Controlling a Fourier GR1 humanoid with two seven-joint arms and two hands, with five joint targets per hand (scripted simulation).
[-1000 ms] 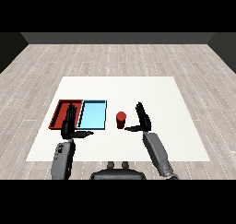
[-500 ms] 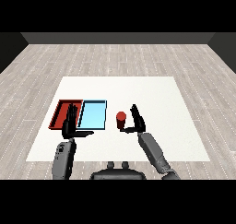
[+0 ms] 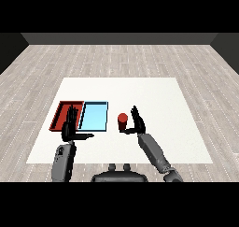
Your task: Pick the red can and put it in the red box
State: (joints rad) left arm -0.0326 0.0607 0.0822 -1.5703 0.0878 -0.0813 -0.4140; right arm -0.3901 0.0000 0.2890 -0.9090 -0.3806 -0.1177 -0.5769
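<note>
— Where does the red can [image 3: 122, 121] stand?

— Upright on the white table [image 3: 158, 104], just right of the light blue tray [image 3: 93, 117], outside both trays.

— And the right hand [image 3: 137, 122]?

— Just beside the can on its right, palm turned towards it. Its fingers point up and are straight and apart; the thumb reaches towards the can's base. Whether it touches the can I cannot tell, but nothing is curled round it.

— The red tray [image 3: 61, 115]?

— It lies at the left, side by side with the light blue one, edges touching.

— The left hand [image 3: 71, 126]?

— Over the near edge where the two trays meet, fingers straight and spread, pointing away, thumb stuck out to the right. It holds nothing.
</note>
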